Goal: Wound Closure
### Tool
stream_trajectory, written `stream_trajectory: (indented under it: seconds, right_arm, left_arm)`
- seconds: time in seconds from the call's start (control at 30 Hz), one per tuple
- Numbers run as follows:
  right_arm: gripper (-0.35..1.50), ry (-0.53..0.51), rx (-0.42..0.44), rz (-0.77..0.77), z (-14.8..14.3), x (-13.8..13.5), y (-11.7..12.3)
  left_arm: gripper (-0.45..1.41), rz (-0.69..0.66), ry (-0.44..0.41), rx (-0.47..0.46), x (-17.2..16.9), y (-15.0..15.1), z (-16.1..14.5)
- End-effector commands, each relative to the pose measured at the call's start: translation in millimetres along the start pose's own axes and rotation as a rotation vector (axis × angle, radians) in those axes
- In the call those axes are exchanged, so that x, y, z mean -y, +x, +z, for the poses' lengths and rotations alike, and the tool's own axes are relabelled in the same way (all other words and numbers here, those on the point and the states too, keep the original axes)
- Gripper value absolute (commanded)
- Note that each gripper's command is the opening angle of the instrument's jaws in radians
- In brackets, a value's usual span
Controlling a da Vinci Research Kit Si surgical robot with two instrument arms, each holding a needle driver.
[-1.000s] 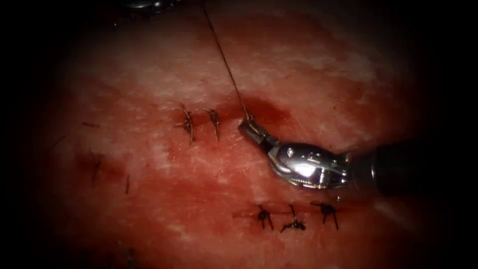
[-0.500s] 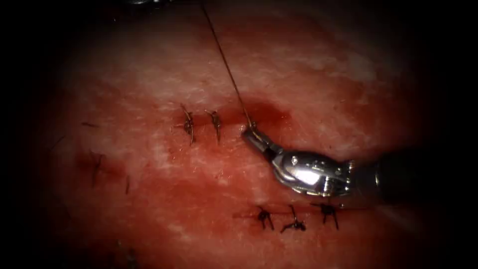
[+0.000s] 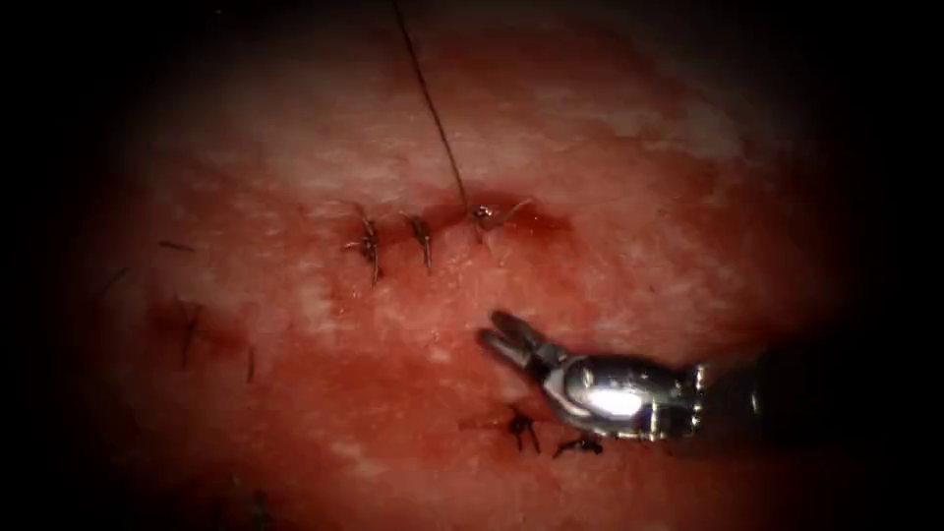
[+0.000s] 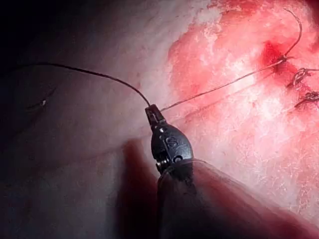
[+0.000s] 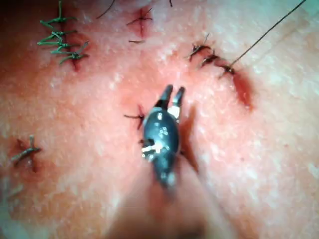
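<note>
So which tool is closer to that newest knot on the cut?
The right. Its tool, jaws open and empty, hovers just below the knot. The left tool holds the thread far from it.

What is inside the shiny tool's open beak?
Nothing: the right tool has its jaws open and empty above the tissue. Its body covers part of a row of old stitches. The left tool holds the thread.
</note>
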Motion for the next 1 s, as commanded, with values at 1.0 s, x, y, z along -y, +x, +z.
stream_trajectory:
  seconds: [1.0]
  right_arm:
    - [1.30, -0.150, -0.043, 0.201, 2.2, -4.6, 3.5]
  left_arm:
    - [-0.45, -0.026, -0.083, -0.008, -5.5, 1.0, -1.1]
